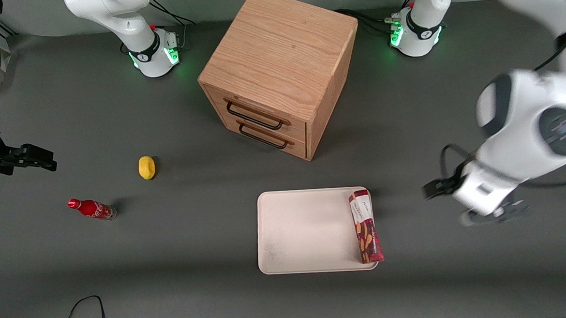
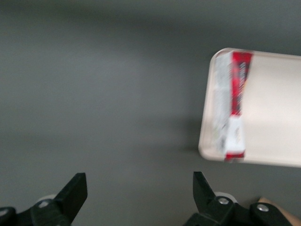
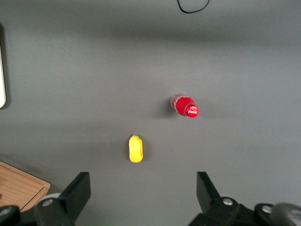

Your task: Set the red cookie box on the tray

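Box: red cookie box (image 1: 365, 226) lying along tray (image 1: 306, 230) rim edge, could slide off if nudged; gripper (image 1: 491, 211) beside tray, fingers (image 2: 75, 193) spread, empty.

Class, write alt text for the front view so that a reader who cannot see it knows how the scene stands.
The red cookie box lies on the cream tray, along the rim toward the working arm's end, and the gripper hangs beside the tray, jaws open and empty. A wooden drawer cabinet stands farther from the camera; a yellow lemon and red soda bottle lie toward the parked arm's end.
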`<action>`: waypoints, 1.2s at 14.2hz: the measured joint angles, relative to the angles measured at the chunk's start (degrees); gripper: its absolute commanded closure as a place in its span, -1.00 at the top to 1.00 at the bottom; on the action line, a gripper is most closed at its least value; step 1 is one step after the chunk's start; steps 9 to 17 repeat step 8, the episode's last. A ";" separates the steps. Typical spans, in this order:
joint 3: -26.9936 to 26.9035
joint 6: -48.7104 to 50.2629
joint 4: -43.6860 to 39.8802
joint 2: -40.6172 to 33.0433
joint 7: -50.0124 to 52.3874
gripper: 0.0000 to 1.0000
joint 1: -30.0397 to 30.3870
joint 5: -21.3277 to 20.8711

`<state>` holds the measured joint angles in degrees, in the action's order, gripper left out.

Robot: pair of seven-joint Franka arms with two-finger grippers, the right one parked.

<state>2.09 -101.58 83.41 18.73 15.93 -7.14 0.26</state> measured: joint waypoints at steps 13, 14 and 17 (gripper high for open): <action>-2.43 7.58 15.29 -23.57 -11.98 1.00 6.06 -0.17; -2.43 7.58 15.29 -23.57 -11.98 1.00 6.06 -0.17; -2.43 7.58 15.29 -23.57 -11.98 1.00 6.06 -0.17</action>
